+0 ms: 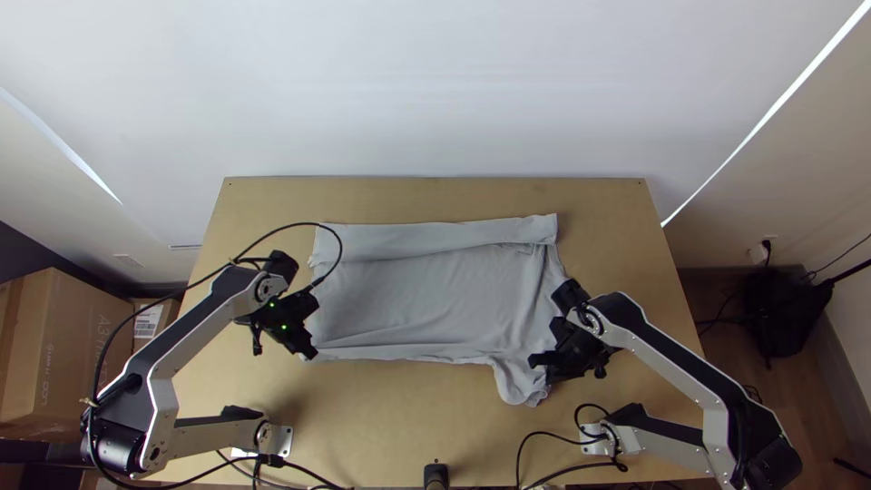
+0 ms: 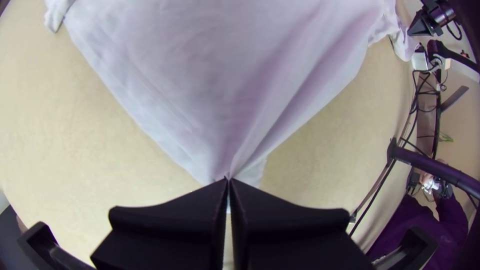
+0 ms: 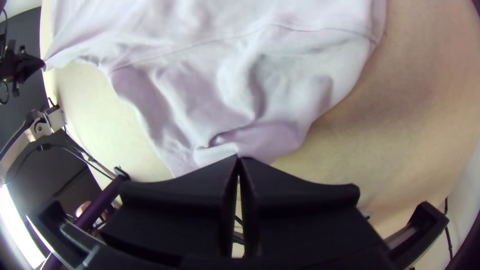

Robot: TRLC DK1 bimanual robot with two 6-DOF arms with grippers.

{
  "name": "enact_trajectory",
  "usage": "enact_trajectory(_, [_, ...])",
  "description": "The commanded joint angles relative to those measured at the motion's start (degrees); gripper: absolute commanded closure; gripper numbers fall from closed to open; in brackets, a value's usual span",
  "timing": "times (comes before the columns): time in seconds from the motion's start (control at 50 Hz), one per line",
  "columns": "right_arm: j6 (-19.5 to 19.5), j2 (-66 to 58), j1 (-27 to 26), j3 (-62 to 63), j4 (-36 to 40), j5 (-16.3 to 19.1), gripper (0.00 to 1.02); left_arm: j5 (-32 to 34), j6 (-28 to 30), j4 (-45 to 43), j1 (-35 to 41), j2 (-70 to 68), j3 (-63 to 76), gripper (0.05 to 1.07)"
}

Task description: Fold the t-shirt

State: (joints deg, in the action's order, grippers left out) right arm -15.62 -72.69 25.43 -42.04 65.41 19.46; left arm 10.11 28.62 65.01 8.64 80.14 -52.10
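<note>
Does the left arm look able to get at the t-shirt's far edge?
Probably not: the left gripper has its jaws shut on a near corner of the grey t-shirt and should release first.

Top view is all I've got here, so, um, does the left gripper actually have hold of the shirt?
Observer: Yes, the left gripper is shut on a gathered edge of the shirt.
Operator: And what about the other side?
Observer: The right gripper is shut too, pinching a bunched part of the shirt.
Operator: Okay, anything else near there I can't make out?
Observer: A seam runs across the shirt, beyond the bunched part.
</note>
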Motion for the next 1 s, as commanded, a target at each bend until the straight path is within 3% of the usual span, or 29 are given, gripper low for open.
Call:
enact_trajectory(0.0, [3.93, 1.05, -3.81, -3.13, 1.92, -0.92, 1.00, 0.53, 2.93, 0.90, -2.49, -0.77, -1.61, 1.05])
enact_trajectory(0.44, [8.67, -3.69, -14.27, -19.39, 3.06, -2.41, 1.00, 0.88, 2.76, -0.68, -4.95, 0.98, -7.41, 1.05])
enact_trajectory(0.7, [8.67, -7.65, -18.58, -27.92, 2.53, -2.85, 1.00, 0.88, 2.32, -1.47, -6.62, 3.62, -10.57, 1.05])
enact_trajectory(0.98, [6.83, -11.25, -18.75, -35.04, -1.07, -2.76, 1.00, 0.97, -1.73, -1.73, -7.06, 10.48, -21.64, 1.05])
